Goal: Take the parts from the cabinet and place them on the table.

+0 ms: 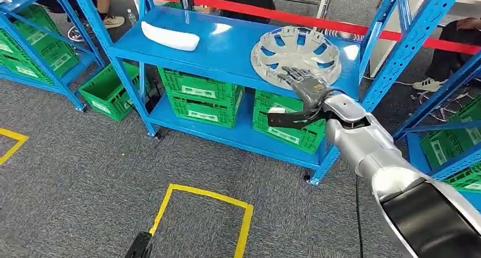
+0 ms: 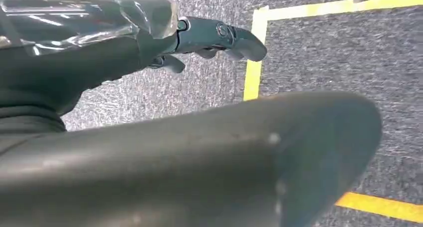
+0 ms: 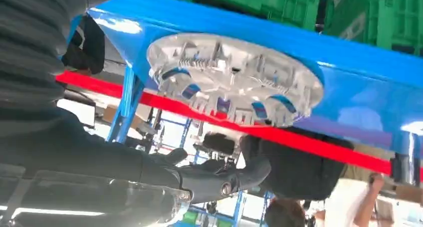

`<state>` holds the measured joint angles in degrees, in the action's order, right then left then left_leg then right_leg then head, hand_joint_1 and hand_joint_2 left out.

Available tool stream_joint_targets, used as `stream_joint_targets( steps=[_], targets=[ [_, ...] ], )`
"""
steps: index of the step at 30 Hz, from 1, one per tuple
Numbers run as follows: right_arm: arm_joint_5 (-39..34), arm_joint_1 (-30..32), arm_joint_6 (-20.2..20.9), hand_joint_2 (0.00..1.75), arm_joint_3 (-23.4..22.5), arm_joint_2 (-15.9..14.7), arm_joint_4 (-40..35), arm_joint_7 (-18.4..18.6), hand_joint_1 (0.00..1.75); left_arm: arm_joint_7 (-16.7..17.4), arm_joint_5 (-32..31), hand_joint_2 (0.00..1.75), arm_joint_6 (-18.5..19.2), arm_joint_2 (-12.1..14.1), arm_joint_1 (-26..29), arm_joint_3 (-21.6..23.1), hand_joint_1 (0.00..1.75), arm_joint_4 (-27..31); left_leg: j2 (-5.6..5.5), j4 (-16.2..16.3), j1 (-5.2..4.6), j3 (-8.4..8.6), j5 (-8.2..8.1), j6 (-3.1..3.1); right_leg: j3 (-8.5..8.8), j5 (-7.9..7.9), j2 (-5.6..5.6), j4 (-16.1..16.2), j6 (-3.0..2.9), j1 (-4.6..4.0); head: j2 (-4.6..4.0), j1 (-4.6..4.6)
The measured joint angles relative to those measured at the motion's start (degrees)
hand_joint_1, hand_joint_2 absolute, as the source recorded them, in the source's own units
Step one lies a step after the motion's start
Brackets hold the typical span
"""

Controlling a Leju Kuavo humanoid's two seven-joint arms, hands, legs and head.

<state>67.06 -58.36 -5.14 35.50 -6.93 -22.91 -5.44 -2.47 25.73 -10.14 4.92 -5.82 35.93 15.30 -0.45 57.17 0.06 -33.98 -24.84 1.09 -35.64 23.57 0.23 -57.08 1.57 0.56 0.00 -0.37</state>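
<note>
Blue shelf (image 1: 227, 48) carries a silver hubcap (image 1: 295, 54) near its right front edge and a white part (image 1: 170, 36) toward the left back. Right hand (image 1: 303, 85) hovers at the hubcap's front rim, fingers spread, holding nothing. Left hand (image 2: 209, 40) hangs over grey carpet (image 1: 85, 173), fingers loose, empty.

Green crates (image 1: 198, 96) sit on the lower blue shelf. Yellow tape (image 1: 204, 215) marks a square on the grey carpet (image 1: 74, 173). A red barrier band (image 1: 317, 18) runs behind, with a person's white shoe (image 1: 428, 84) far right.
</note>
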Motion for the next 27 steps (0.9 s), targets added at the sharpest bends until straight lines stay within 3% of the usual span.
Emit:
stream_joint_targets(
  steps=[2, 3, 4, 5, 8, 9, 10, 11, 13, 14, 15, 18, 19, 20, 22, 24, 25, 26, 27],
  targets=[
    [0.00, -0.04, 0.39, 1.75, 0.15, 0.04, 0.00, -0.13, 0.00, 0.00, 0.02, 0.00, -0.07, 0.07, 0.05, 0.00, 0.00, 0.00, 0.03, -0.11, 0.19, 0.03, -0.02, -0.42, -0.04, 0.11, 0.02, -0.15, -0.70, -0.33, 0.00, 0.02],
    [0.00, -0.15, 0.52, 1.75, 0.15, 0.06, 0.00, -0.15, 0.00, 0.00, 0.11, 0.00, -0.09, 0.09, 0.04, 0.00, 0.00, 0.00, 0.04, -0.03, 0.20, 0.05, -0.20, -0.71, 0.06, 0.02, 0.07, 0.07, -1.01, -0.13, 0.00, 0.02],
    [0.00, -0.30, 0.87, 1.75, 0.17, 0.30, -0.09, -0.26, 0.00, -0.02, 0.13, 0.00, -0.13, 0.13, 0.04, 0.00, 0.00, 0.00, 0.09, 0.59, 0.45, -0.43, -0.76, -1.09, 0.39, -0.07, 0.11, 0.22, -1.29, 0.59, 0.00, 0.02],
    [0.00, -0.46, 0.94, 1.75, 0.20, 0.48, -0.15, -0.28, 0.00, -0.09, 0.17, 0.00, -0.13, 0.04, 0.03, 0.00, 0.00, 0.00, 0.14, 2.62, 0.50, -1.24, -1.93, -1.54, 0.55, 0.14, 0.18, 0.22, -1.65, 0.63, 0.00, -0.15],
    [0.00, -0.61, 1.38, 1.75, 0.35, 1.07, -0.15, -0.31, 0.00, -0.13, 0.26, 0.00, -0.17, 0.15, 0.07, 0.00, 0.00, 0.00, 0.18, 16.34, 0.80, -8.36, -7.58, -2.52, 0.85, 0.46, 0.24, 0.20, -2.07, 0.55, 0.00, -0.11],
    [0.00, -0.57, 1.46, 1.75, 0.42, 1.16, -0.13, -0.31, 0.00, -0.15, 0.26, 0.00, -0.15, 0.15, 0.11, 0.00, 0.00, 0.00, 0.18, 18.52, 0.88, -9.94, -7.55, -2.64, 0.91, 0.52, 0.24, 0.18, -2.12, 0.52, 0.00, -0.13],
    [0.00, -0.57, 1.49, 1.75, 0.46, 1.25, -0.13, -0.33, 0.00, -0.15, 0.26, 0.00, -0.15, 0.17, 0.14, 0.00, 0.00, 0.00, 0.20, 17.86, 0.97, -10.08, -6.26, -2.60, 1.01, 0.60, 0.27, 0.17, -2.19, 0.49, 0.00, -0.11],
    [0.00, -0.64, 1.49, 1.75, 0.48, 1.31, -0.15, -0.39, 0.00, -0.18, 0.26, 0.00, -0.17, 0.20, 0.13, 0.00, 0.00, 0.00, 0.23, 14.51, 0.99, -8.84, -3.80, -2.44, 1.21, 0.73, 0.33, 0.17, -2.08, 0.44, 0.00, -0.13],
    [-0.02, -0.78, 1.49, 1.75, 0.48, 1.49, -0.15, -0.46, 0.00, -0.26, 0.26, 0.00, -0.17, 0.28, 0.13, 0.00, 0.00, 0.00, 0.25, 3.46, 0.94, -3.62, 1.98, -1.61, 1.89, 1.12, 0.45, 0.20, -1.89, 0.40, 0.00, -0.13],
    [-0.04, -0.85, 1.49, 1.75, 0.48, 1.57, -0.15, -0.50, 0.00, -0.31, 0.26, 0.00, -0.17, 0.46, 0.07, 0.00, 0.00, 0.00, 0.22, 0.74, 0.67, -1.96, 1.86, -1.15, 2.00, 1.22, 0.47, 0.25, -1.78, 0.29, 0.00, -0.04],
    [-0.04, -1.08, 1.57, 1.75, 0.50, 1.62, -0.13, -0.55, 0.00, -0.33, 0.26, 0.00, -0.17, 0.46, 0.04, 0.00, 0.00, 0.00, 0.30, -0.01, 0.31, -1.36, 1.56, -0.85, 1.77, 1.33, 0.49, 0.19, -1.53, -0.19, 0.00, -0.04],
    [-0.04, -1.05, 1.79, 1.75, 0.63, 1.70, -0.13, -0.55, 0.00, -0.35, 0.35, 0.00, -0.20, 0.57, 0.05, -0.02, 0.00, -0.02, 0.39, -0.03, 0.02, -1.43, 1.39, -0.18, 1.89, 1.32, 0.45, 0.51, -0.70, 0.04, 0.00, -0.13],
    [-0.06, -1.07, 1.79, 1.75, 0.63, 1.70, -0.15, -0.55, 0.00, -0.35, 0.37, 0.00, -0.20, 0.55, 0.06, -0.04, 0.00, -0.02, 0.47, -1.13, 0.64, -0.71, 1.89, 0.49, 1.53, 1.75, 0.30, 0.06, -0.44, -0.01, 0.00, -0.06],
    [-0.09, -1.13, 1.79, 1.75, 0.61, 1.59, -0.15, -0.55, 0.00, -0.37, 0.37, 0.00, -0.20, 0.41, 0.03, -0.04, 0.00, -0.02, 0.50, -1.47, 0.50, -0.38, 1.94, 0.73, 0.82, 2.51, 0.20, -1.54, -0.50, 0.02, 0.00, 0.00],
    [-0.20, -1.03, 1.88, 1.75, 0.66, 1.62, -0.15, -0.59, 0.00, -0.37, 0.35, 0.00, -0.17, 0.39, 0.00, -0.04, 0.00, -0.02, 0.46, -1.47, 0.47, -0.33, 1.93, 0.96, -3.52, 5.92, 0.21, -10.17, -1.06, 0.11, 0.00, 0.00],
    [-0.22, -0.40, 2.05, 1.75, 0.81, 1.46, -0.02, -0.63, 0.00, -0.35, 0.33, 0.00, -0.09, 0.42, 0.15, -0.07, 0.00, -0.04, 0.34, -1.40, 0.44, -0.34, 1.81, 1.08, -8.16, 8.08, 0.21, -18.37, -0.79, 0.14, 0.00, 0.02],
    [-0.24, -0.11, 2.08, 1.75, 0.87, 1.40, 0.00, -0.63, 0.00, -0.35, 0.26, 0.00, -0.04, 0.40, 0.25, -0.07, 0.00, -0.07, 0.25, -1.40, 0.44, -0.25, 1.76, 1.07, -8.64, 7.57, 0.20, -18.46, -0.38, 0.28, 0.00, 0.00],
    [-0.24, -0.03, 2.08, 1.75, 0.92, 1.40, 0.02, -0.63, 0.00, -0.35, 0.24, 0.00, -0.02, 0.33, 0.33, -0.04, 0.00, -0.07, 0.17, -1.34, 0.45, -0.12, 1.63, 0.97, -7.64, 5.92, 0.16, -15.73, 0.27, 0.42, 0.00, 0.02],
    [-0.24, -0.08, 2.08, 1.75, 0.94, 1.40, 0.02, -0.63, 0.00, -0.35, 0.22, 0.00, 0.00, 0.28, 0.35, -0.04, 0.00, -0.07, 0.12, -1.21, 0.46, -0.03, 1.47, 0.81, -5.49, 3.76, 0.12, -10.87, 0.87, 0.52, 0.00, 0.00]
  ],
)
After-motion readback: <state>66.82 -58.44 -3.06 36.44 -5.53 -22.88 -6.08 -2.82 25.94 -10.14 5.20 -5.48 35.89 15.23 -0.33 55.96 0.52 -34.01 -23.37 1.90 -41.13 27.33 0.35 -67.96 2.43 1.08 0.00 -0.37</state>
